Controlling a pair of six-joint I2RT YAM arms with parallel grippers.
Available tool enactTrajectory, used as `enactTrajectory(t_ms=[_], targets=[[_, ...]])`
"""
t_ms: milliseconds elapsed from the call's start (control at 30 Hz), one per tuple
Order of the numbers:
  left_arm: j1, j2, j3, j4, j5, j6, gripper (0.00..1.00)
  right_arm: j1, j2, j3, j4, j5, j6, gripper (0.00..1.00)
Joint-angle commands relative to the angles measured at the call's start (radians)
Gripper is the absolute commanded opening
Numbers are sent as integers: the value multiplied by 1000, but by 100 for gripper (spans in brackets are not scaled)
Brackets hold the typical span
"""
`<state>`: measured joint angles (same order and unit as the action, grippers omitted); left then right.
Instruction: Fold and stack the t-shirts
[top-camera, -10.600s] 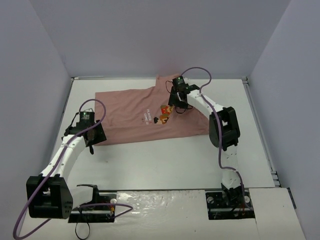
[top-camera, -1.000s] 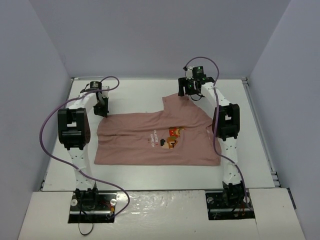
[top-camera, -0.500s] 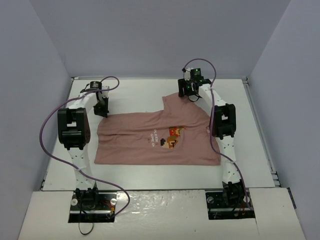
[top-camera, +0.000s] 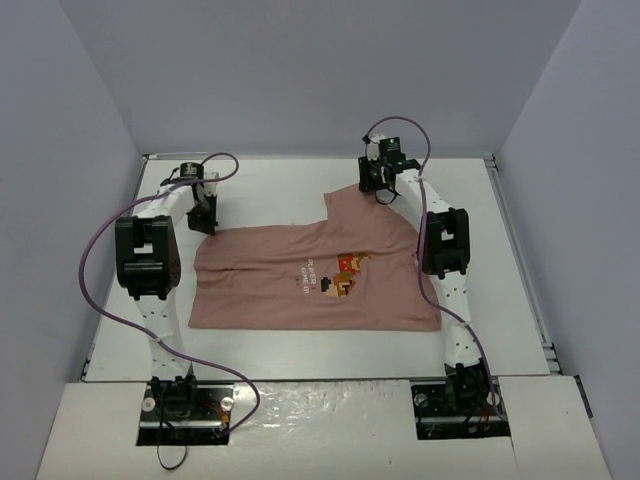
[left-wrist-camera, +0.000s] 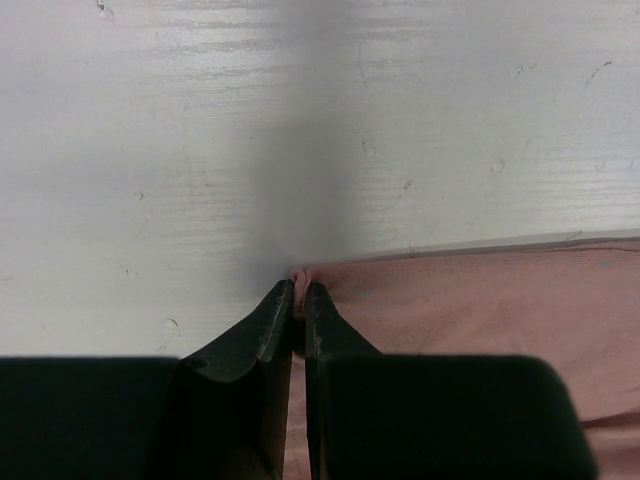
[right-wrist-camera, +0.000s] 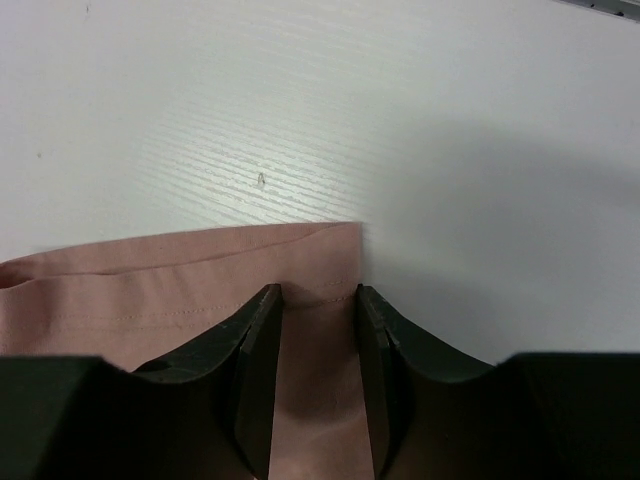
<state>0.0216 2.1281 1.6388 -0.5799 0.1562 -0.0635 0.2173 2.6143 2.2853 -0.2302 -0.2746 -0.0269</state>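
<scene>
Seen from above, the white lettering (top-camera: 308, 276) on the shirt (top-camera: 290, 300) is too small to read, and the right arm (top-camera: 445, 242) covers the shirt's right edge. At the left wrist, the left fingers (left-wrist-camera: 272, 325) hide most of the cloth pinched between them. Both wrist views crop the shirt at the frame's edges.

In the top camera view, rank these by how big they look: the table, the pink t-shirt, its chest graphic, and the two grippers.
1. table
2. t-shirt
3. chest graphic, left gripper and right gripper: these look about alike in size, so they are left unranked.
</scene>
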Motion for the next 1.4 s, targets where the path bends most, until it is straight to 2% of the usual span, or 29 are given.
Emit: enactTrajectory(t_ms=[0, 133, 200, 267, 333, 500, 800, 1033, 1367], targets=[[3, -43, 49, -27, 1, 8, 0, 10, 23, 54, 19, -8, -2, 31], [4, -37, 58, -29, 3, 8, 0, 10, 36, 77, 26, -9, -13, 24], [5, -35, 65, -32, 3, 7, 0, 9, 41, 82, 28, -10, -19, 18], [5, -30, 75, -38, 3, 8, 0, 10, 45, 89, 31, -11, -26, 6], [6, -28, 96, -41, 6, 8, 0, 10, 44, 102, 32, -7, -34, 0], [20, -27, 206, -72, 25, -4, 0, 7, 7, 167, 46, 14, -75, 0], [40, -14, 350, -80, 46, -35, 0, 2, -120, 160, 110, 80, -190, 0], [54, -15, 316, -76, 40, -68, 0, -1, -206, 80, 125, 91, -208, 0], [107, -125, 160, 34, 78, -125, 0, 10, -329, -44, 136, 74, -216, 0]])
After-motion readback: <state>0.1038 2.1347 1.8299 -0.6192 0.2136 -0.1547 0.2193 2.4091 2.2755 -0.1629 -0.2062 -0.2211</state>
